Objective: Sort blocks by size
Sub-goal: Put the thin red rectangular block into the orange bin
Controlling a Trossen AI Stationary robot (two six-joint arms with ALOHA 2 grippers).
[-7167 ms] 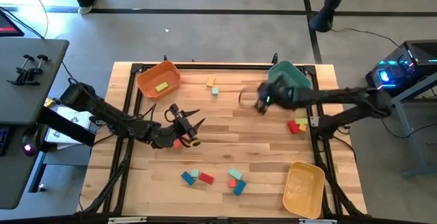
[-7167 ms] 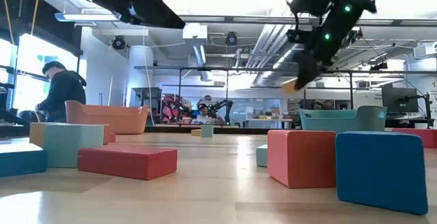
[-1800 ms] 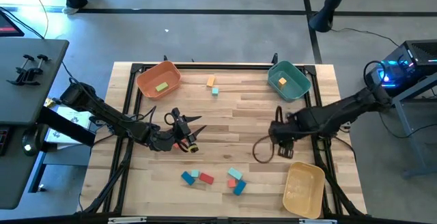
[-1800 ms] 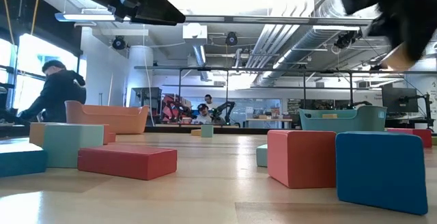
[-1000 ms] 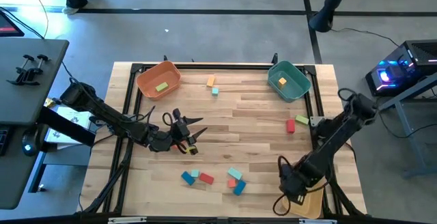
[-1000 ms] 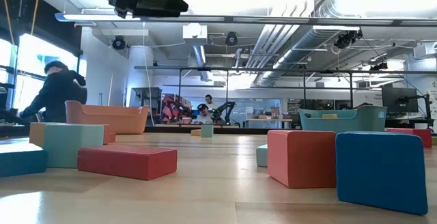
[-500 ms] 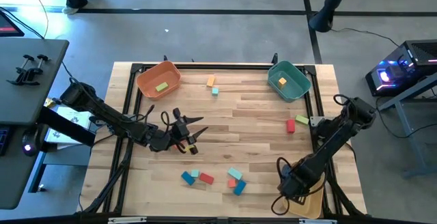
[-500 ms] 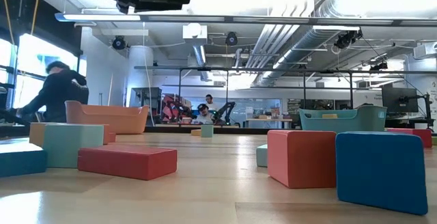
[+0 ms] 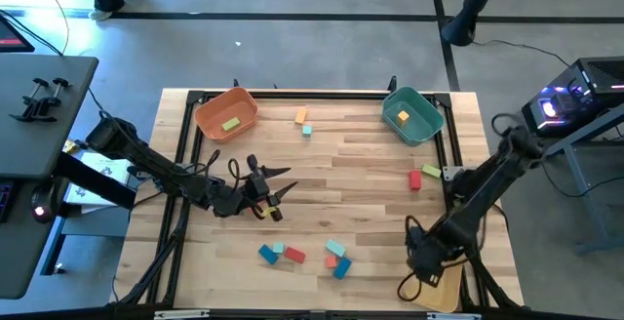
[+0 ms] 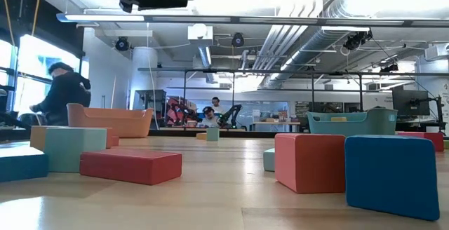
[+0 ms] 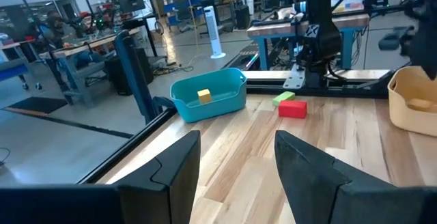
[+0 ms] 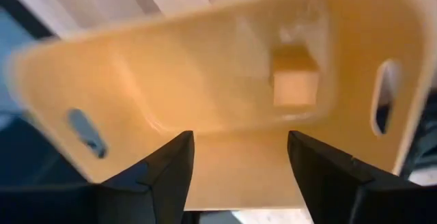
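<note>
Blocks lie scattered on the wooden table: an orange (image 9: 301, 116) and a teal one (image 9: 306, 130) at the far side, a red (image 9: 415, 180) and a green one (image 9: 430, 171) at the right, and several red, teal and blue ones (image 9: 293, 256) near the front. My left gripper (image 11: 237, 136) hovers level over the table's left-middle, open, with nothing between its fingers. My right gripper (image 12: 239, 142) points down over the yellow bin (image 12: 205, 94) at the near right, open and empty. A yellow block (image 12: 295, 80) lies on that bin's floor.
An orange bin (image 9: 226, 113) at the far left holds a yellow-green block (image 9: 230, 124). A teal bin (image 9: 412, 113) at the far right holds an orange-yellow block (image 9: 402, 117). Bare wood lies in the table's middle. A person (image 10: 59, 97) stands in the room behind.
My right gripper has come down a little and moved from near the teal bin to over the yellow bin.
</note>
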